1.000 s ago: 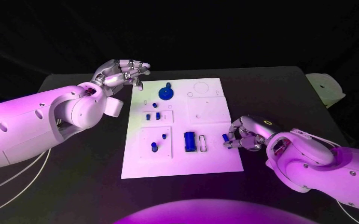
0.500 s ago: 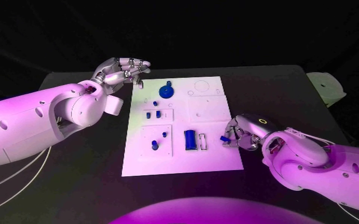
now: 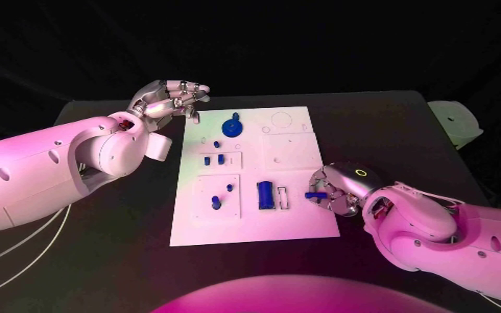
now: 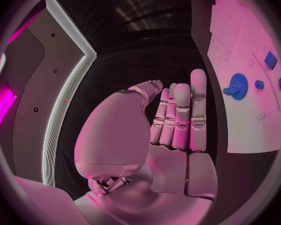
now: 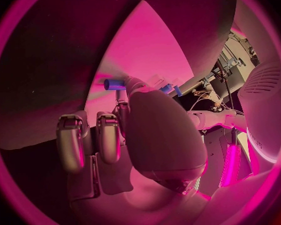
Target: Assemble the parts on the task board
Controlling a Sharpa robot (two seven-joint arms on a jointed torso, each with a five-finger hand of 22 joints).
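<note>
The task board (image 3: 297,230) lies flat at the centre of the table (image 3: 397,121), stiff and unlikely to shift. The left hand (image 3: 172,99) hovers off the board's ten o'clock corner, fingers (image 4: 181,115) side by side and loosely curled on nothing, as a second ago. The right hand (image 3: 339,190) sits at the board's four o'clock edge and has rotated since then. It pinches a small blue peg (image 3: 316,195), which now points level toward nine o'clock rather than standing upright. The peg (image 5: 114,84) looks light, rigid and smooth, so it may slip; I judge a fingertip pinch near its back end best, leaving the tip free. A blue gear (image 3: 232,129) rests at the board's eleven o'clock.
</note>
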